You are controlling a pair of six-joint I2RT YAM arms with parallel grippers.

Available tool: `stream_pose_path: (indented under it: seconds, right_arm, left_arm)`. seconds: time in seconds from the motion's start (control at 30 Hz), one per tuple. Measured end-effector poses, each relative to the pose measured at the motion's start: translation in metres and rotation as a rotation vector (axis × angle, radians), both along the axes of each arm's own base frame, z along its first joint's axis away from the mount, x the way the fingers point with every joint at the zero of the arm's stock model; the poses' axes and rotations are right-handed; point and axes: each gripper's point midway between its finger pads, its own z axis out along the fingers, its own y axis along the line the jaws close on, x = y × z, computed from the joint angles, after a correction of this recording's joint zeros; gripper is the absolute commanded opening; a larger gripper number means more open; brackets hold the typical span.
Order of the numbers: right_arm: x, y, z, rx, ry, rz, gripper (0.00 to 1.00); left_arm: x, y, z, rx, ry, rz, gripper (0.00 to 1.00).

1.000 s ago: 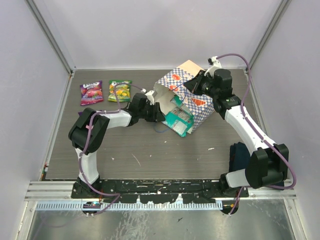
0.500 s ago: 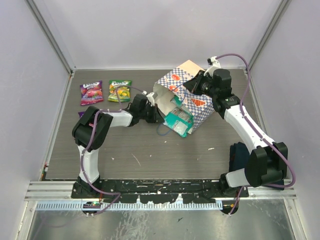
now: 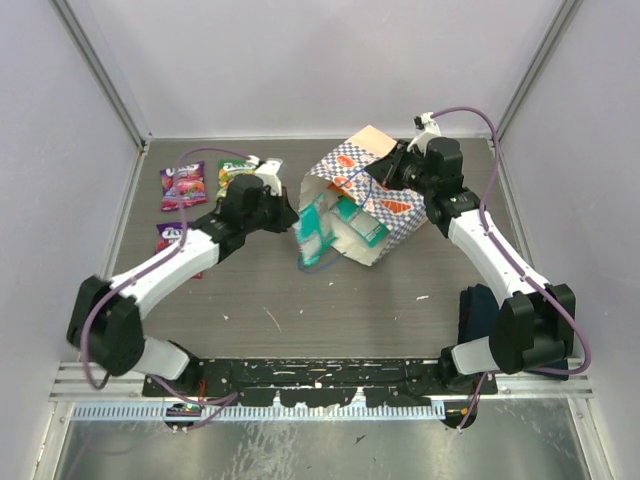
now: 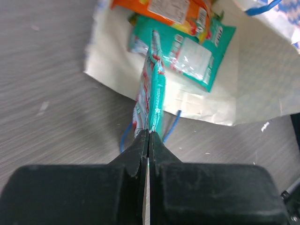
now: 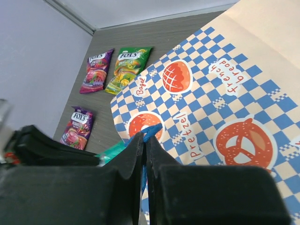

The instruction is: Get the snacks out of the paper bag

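Grey table (image 3: 300,300): paper bag (image 3: 392,207) just right of centre, tipped with its mouth facing left. Left gripper (image 4: 148,137) pinches teal snack packet (image 4: 154,93) just outside the mouth; right gripper (image 5: 145,139) clamps blue cord handle (image 5: 153,131).

From above, the left arm (image 3: 165,275) hides part of the green packet (image 3: 228,172) at 11 o'clock and a purple packet (image 3: 167,236) at 9 o'clock. The teal packet (image 4: 153,93) shows edge-on, print unreadable; the paper bag (image 5: 243,75) runs off the right wrist view at 3 o'clock.
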Motion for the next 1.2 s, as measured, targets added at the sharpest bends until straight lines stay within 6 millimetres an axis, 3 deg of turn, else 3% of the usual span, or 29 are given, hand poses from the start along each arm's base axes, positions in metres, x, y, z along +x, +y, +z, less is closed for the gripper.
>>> stream_pose_path:
  seconds: [0.1,0.23,0.4,0.57,0.67,0.77,0.87,1.0,1.03,1.13,1.2]
  right_arm:
    - [0.000,0.001,0.001,0.007,0.000,0.006,0.01]
    - [-0.001,0.003,0.001,0.014,0.001,0.011,0.01]
    - [-0.001,0.004,0.002,0.024,0.006,0.014,0.01]
    - [-0.002,0.004,0.002,0.028,0.008,0.019,0.01]
    - [-0.002,0.004,0.003,0.028,0.008,0.019,0.01]
    - [-0.002,0.004,0.002,0.028,0.008,0.019,0.01]
    - [-0.002,0.004,0.002,0.028,0.008,0.019,0.01]
    - [-0.002,0.005,0.002,0.028,0.008,0.020,0.01]
    - [-0.002,0.005,0.002,0.028,0.008,0.020,0.01]
    - [-0.002,0.004,0.002,0.027,0.008,0.020,0.01]
    - [-0.002,0.004,0.002,0.027,0.008,0.020,0.01]
  left_arm:
    - [-0.004,0.031,0.032,0.060,-0.096,0.089,0.00]
    - [-0.012,0.070,0.053,0.159,-0.171,0.189,0.00]
    - [-0.015,0.115,0.062,0.339,-0.256,0.280,0.00]
    - [-0.009,0.130,0.053,0.483,-0.282,0.268,0.00]
    - [-0.009,0.121,0.040,0.549,-0.285,0.212,0.00]
    - [-0.018,0.090,0.024,0.608,-0.328,0.090,0.00]
    - [-0.039,0.050,-0.015,0.701,-0.337,-0.090,0.00]
    - [-0.074,0.027,-0.066,0.806,-0.283,-0.280,0.00]
    - [-0.081,0.026,-0.071,0.815,-0.273,-0.306,0.05]
    - [-0.102,0.014,-0.074,0.792,-0.259,-0.386,0.49]
    - [-0.115,0.006,-0.073,0.741,-0.235,-0.428,0.64]
